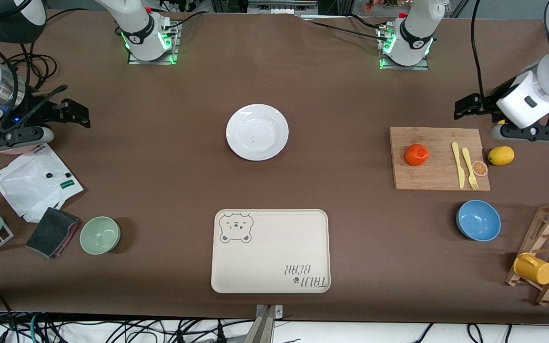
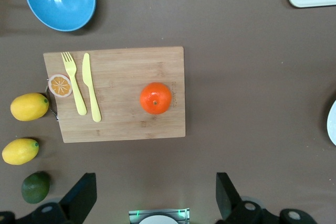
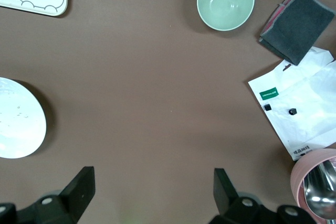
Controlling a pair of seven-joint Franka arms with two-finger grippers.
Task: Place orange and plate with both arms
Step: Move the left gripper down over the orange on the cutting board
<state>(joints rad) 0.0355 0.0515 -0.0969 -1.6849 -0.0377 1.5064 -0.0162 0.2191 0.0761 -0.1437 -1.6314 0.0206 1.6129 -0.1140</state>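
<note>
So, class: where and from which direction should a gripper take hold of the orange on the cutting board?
Probably from straight above, fingers closing across the orange's widest middle. It is round, so no side grips better, and it sits alone on the flat cutting board, apart from the yellow knife and fork and the orange slice. The open left gripper is the closer one.

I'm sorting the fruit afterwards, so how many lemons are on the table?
2. One lemon lies beside the cutting board, by the orange slice; the other lemon lies between it and a green lime. The front view shows only one, so more may be hidden.
</note>
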